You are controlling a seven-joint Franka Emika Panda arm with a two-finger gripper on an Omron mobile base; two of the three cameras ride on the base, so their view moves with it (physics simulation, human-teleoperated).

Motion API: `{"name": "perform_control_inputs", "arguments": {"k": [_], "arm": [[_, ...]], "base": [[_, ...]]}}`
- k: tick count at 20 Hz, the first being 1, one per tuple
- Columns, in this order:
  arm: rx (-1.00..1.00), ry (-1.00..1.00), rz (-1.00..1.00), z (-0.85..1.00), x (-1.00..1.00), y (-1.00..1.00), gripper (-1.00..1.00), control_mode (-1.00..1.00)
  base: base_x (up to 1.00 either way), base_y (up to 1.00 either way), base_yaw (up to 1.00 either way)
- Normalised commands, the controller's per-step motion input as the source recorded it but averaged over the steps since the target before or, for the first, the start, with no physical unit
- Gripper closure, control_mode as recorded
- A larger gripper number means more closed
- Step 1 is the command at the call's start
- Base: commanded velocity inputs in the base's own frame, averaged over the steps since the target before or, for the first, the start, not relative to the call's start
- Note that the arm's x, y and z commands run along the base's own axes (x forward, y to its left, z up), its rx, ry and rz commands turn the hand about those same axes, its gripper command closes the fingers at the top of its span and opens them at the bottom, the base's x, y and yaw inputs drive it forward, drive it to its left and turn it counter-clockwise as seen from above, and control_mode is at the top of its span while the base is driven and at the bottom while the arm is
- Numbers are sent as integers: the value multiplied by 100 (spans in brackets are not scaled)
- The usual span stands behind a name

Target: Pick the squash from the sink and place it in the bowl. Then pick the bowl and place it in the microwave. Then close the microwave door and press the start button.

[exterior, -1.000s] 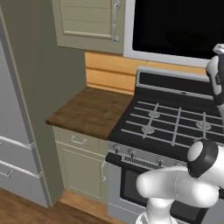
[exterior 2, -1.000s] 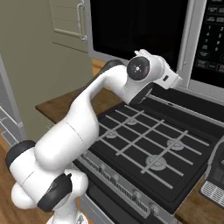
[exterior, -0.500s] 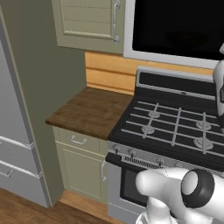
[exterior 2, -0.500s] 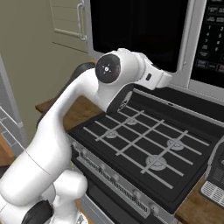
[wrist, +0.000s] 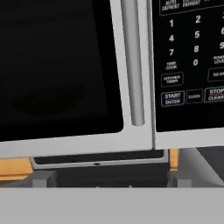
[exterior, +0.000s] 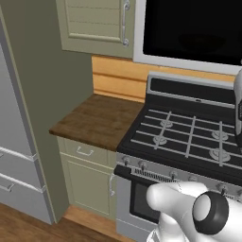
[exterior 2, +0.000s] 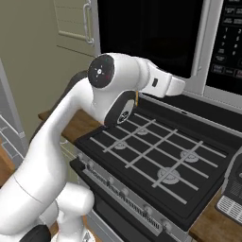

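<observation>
The arm is up in front of the microwave, and the microwave door sits flush against the casing — shut, black glass dark across the whole window. From the hand view we're looking straight at that door: its long vertical bar handle runs down just left of the seam, and right of the seam is the black keypad, with number keys above and a white-outlined START key low on the left of it. That key is legible from the hand camera alone; the right base view gives the keypad as a column of small pale marks at the far right, too small to read. The fingertips themselves show at the bottom of the hand view, one at left and one at right, so the gripper can be seen directly, and it stands spread wide with nothing between the jaws. The right base view shows the white arm sweeping up over the black gas stove, its forearm pointing at the door's lower right edge. The left base view offers what the others lack — the wooden counter left of the stove, the green cabinet door above it and the grey refrigerator at the far left. The microwave's interior is hidden behind the dark glass.
</observation>
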Motion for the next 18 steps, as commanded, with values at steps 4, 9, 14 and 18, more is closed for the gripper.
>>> {"name": "perform_control_inputs", "arguments": {"k": [4, 9, 14, 18], "arm": [[-7, 8, -4, 7, -46, 0, -100, -100], [-11, 2, -6, 21, -70, 2, 100, -100], [-12, 0, -6, 12, -62, -5, 100, -100], [-11, 0, 0, 0, -9, 0, 100, -100]], "base": [[0, 0, 0], [0, 0, 0], [0, 0, 0], [0, 0, 0]]}}
